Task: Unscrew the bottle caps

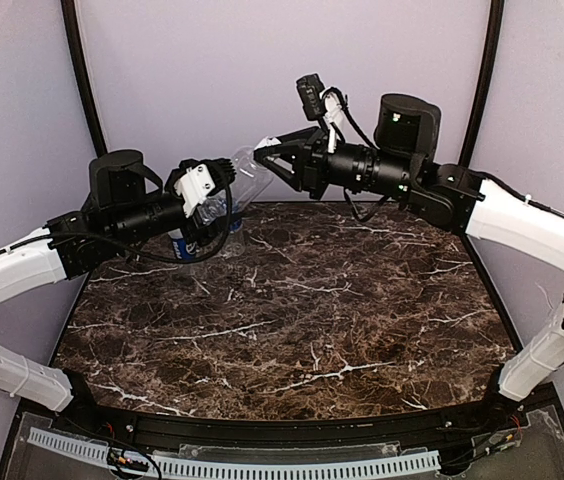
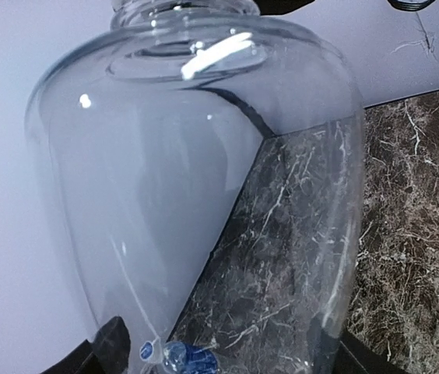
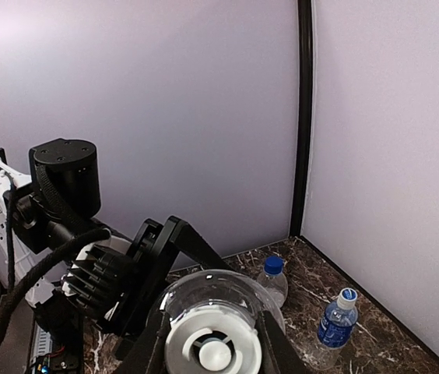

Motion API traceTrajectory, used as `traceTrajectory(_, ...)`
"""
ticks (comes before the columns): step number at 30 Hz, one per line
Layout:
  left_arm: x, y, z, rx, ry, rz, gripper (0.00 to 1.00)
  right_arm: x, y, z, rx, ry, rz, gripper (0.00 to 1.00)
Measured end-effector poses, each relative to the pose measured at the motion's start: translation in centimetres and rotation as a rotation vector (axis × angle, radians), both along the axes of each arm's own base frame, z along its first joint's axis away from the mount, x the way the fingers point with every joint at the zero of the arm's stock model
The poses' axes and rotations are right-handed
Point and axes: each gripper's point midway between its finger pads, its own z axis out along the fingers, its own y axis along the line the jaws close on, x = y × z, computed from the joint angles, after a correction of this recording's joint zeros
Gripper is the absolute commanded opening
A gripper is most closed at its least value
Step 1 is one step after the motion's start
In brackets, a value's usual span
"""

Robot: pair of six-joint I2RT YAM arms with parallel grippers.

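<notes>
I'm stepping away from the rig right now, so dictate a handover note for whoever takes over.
Left tool: closing on the unlabelled bottle, held in the air.
Right tool: fingers flank its white cap; grip unclear.
Dark-blue-capped bottle and blue-labelled bottle stand capped on the table behind the left arm.
Done: no cap off. Left: all three.

A clear, glossy plastic bottle catches glare above a counter of dark, polished marble-look stone veined in white. Its white cap is smooth plastic. The arm shells are matt white plastic, the joints matt black, the walls matt lilac.
</notes>
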Motion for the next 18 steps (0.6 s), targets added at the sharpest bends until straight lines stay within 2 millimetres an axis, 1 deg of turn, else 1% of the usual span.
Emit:
traceTrajectory(1,0.0,0.0,0.0,0.002,-0.002,0.000,0.73,0.0,-0.1,0.1,0.006,0.001,0.002,0.00)
traceTrajectory(2,0.0,0.0,0.0,0.002,-0.003,0.000,0.68,0.1,-0.2,0.2,0.010,0.002,0.003,0.00)
traceTrajectory(6,0.0,0.0,0.1,0.004,-0.010,0.001,0.56,0.1,-0.3,0.3,0.019,0.008,0.013,0.00)
traceTrajectory(7,0.1,0.0,0.1,0.006,-0.016,0.002,0.55,0.1,-0.3,0.3,0.021,0.007,0.014,0.06)
traceTrajectory(8,0.1,0.0,0.2,0.007,-0.021,0.002,0.52,0.1,-0.3,0.4,0.022,0.006,0.015,0.25)
traceTrajectory(10,0.1,0.0,0.3,0.012,-0.034,0.004,0.51,0.2,-0.3,0.4,0.023,0.005,0.012,0.56)
traceTrajectory(11,0.2,0.1,0.4,0.018,-0.044,0.008,0.51,0.2,-0.3,0.4,0.025,0.012,0.012,0.67)
traceTrajectory(12,0.4,0.2,0.6,0.026,-0.068,0.016,0.51,0.2,-0.4,0.3,0.026,0.020,0.011,0.73)
traceTrajectory(14,0.8,0.4,0.9,0.049,-0.125,0.038,0.51,0.4,-0.4,0.2,0.026,0.038,0.005,0.79)
traceTrajectory(16,1.3,0.8,1.0,0.090,-0.199,0.065,0.50,0.5,-0.5,-0.1,0.023,0.065,0.002,0.84)
traceTrajectory(18,1.8,1.1,1.1,0.147,-0.279,0.094,0.50,0.5,-0.5,-0.4,0.017,0.103,-0.003,0.86)
